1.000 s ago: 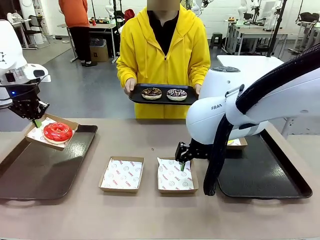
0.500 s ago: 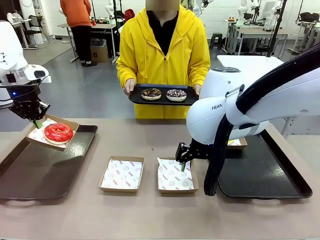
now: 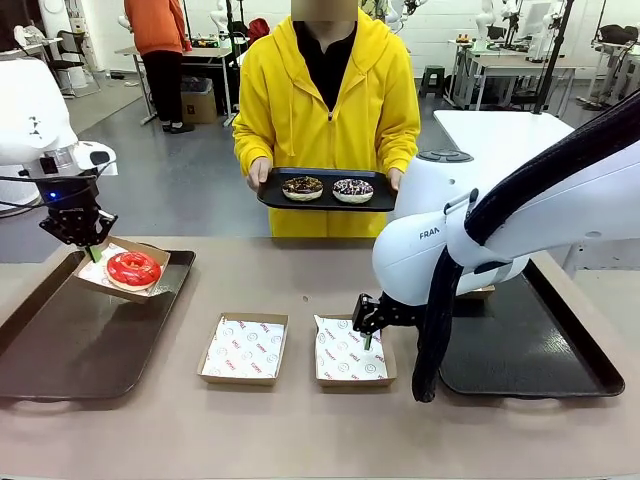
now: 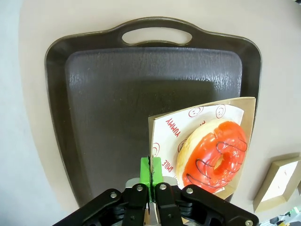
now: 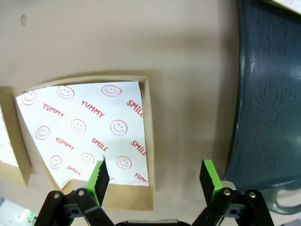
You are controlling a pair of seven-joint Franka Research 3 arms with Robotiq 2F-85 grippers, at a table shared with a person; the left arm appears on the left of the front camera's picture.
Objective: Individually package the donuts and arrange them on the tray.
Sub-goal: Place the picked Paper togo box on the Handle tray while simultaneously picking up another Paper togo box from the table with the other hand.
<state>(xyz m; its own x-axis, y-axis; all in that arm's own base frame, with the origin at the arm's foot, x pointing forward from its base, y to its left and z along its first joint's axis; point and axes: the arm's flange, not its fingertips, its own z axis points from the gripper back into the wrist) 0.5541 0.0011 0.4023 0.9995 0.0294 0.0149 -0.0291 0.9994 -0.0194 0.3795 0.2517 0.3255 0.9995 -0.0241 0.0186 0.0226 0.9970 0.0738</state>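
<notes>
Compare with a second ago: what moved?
The left claw, shut on the box holding the red donut, carried it slightly rightward in the picture over the left tray. The right claw stays open above one empty box. The other empty box and the person's tray are unchanged.

A robotics lab hall: beyond the right tool (image 3: pixel 368 335) and its tabletop (image 3: pixel 300 420) stretches bare grey floor (image 3: pixel 190 190) with white workbenches (image 3: pixel 500 65) and a stool (image 3: pixel 432 78); far behind the left tool (image 3: pixel 90 250), a person in orange (image 3: pixel 160 40) stands at a cluttered bench (image 3: pixel 205 46).
</notes>
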